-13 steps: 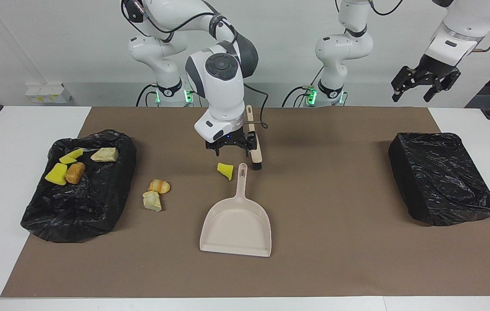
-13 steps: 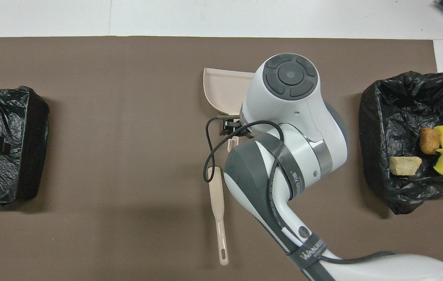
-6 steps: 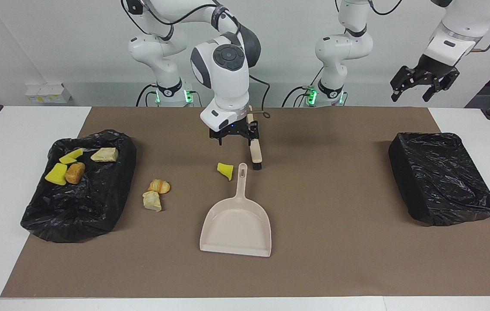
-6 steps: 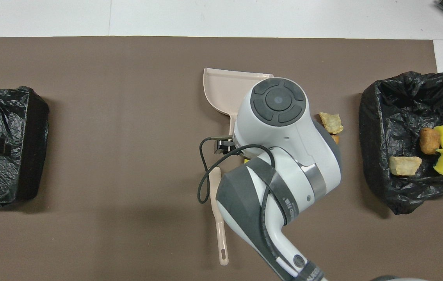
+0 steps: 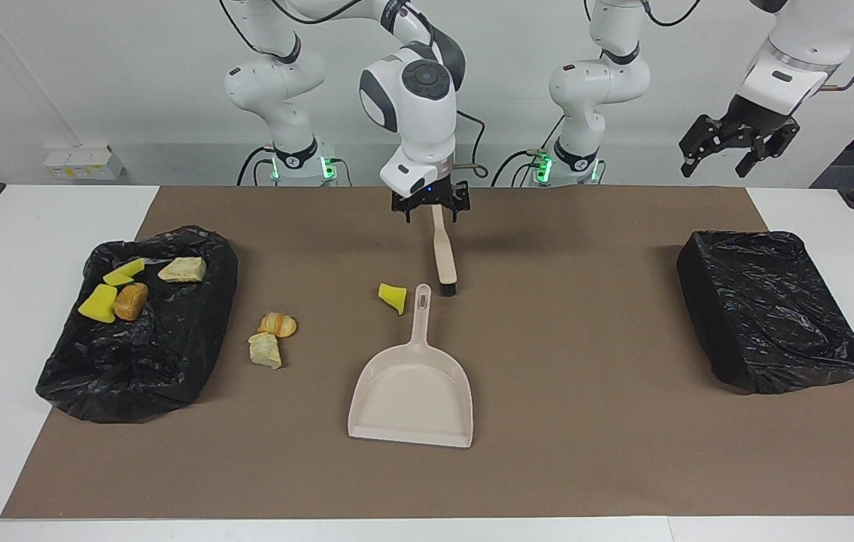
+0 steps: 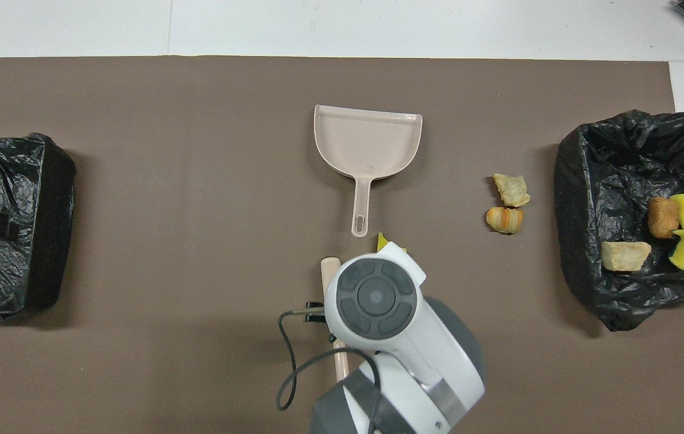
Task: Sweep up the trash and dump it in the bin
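Observation:
Loose trash lies on the brown mat: a yellow sponge chunk [image 5: 393,297] [image 6: 382,242] beside the dustpan's handle, and two bread lumps [image 5: 277,324] [image 5: 265,351] [image 6: 511,190] next to the black-lined bin [image 5: 171,361] [image 6: 583,181] at the right arm's end. Several more pieces [image 5: 114,297] [image 6: 679,226] lie in that bin. The beige dustpan [image 5: 411,384] [image 6: 367,141] and beige brush [image 5: 444,252] [image 6: 329,268] lie flat mid-mat. My right gripper [image 5: 430,205] hangs open and empty over the brush head; in the overhead view its wrist hides it. My left gripper [image 5: 739,147] waits open, raised high.
A second black-lined bin [image 5: 769,309] [image 6: 10,223] stands at the left arm's end of the mat, with nothing showing in it. The brown mat [image 5: 585,421] covers most of the white table.
My right gripper has sunk a little and drawn back toward the robots, from over the dustpan handle to over the brush head. Brush, dustpan and trash have stayed put.

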Available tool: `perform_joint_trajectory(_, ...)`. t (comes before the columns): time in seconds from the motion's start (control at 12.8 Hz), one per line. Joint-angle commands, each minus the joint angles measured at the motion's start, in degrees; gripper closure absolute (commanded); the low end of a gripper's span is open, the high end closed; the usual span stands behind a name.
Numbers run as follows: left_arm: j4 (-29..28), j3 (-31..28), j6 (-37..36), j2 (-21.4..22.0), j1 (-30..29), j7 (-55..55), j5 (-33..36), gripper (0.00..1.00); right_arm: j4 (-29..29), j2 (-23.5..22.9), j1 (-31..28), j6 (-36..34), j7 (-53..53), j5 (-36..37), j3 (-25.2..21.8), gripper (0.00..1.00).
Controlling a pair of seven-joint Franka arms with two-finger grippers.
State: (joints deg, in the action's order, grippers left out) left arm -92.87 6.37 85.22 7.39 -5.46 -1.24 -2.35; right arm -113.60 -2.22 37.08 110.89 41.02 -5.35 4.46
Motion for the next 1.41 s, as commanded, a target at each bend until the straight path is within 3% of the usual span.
perform_joint_trajectory(0.0, -2.23, -0.13, 0.57, 1.92, 0.19, -0.17, -0.55, 0.00, -9.34, 6.42, 1.06, 2.57, 1.43, -1.16, 0.19, 0.00)
perform_joint_trajectory(0.31, -2.32, -0.21, 0.57, 2.01, 0.10, -0.17, -0.55, 0.00, -12.86, 5.39, 3.69, 7.12, -1.02, -5.38, 0.20, 0.01)
perform_joint_trajectory(0.47, -2.41, -0.21, 0.30, 2.01, 0.19, -0.08, -0.55, 0.00, -13.23, 3.20, 3.79, 9.60, -3.83, -5.90, 0.20, 0.13)
perform_joint_trajectory(0.78, -2.41, -0.30, 0.65, 2.01, 0.02, -0.69, -0.55, 0.00, -12.79, -1.03, 5.19, 13.91, -5.24, -5.99, 0.29, 0.25)
perform_joint_trajectory(1.1, -2.41, -0.39, 0.57, 2.01, 0.02, -0.08, -0.55, 0.00, -13.14, -1.82, 6.42, 12.78, -5.95, -6.08, 0.29, 0.29)
perform_joint_trajectory(1.25, -2.41, -0.30, 0.65, 2.01, 0.10, 0.10, -0.55, 0.00, -13.14, -1.82, 6.42, 12.51, -5.95, -5.99, 0.29, 0.54)
perform_joint_trajectory(1.33, -2.41, -0.30, 0.83, 2.01, 0.10, 0.10, -0.55, 0.00, -13.14, -1.91, 6.42, 12.51, -5.95, -5.99, 0.29, 0.77)
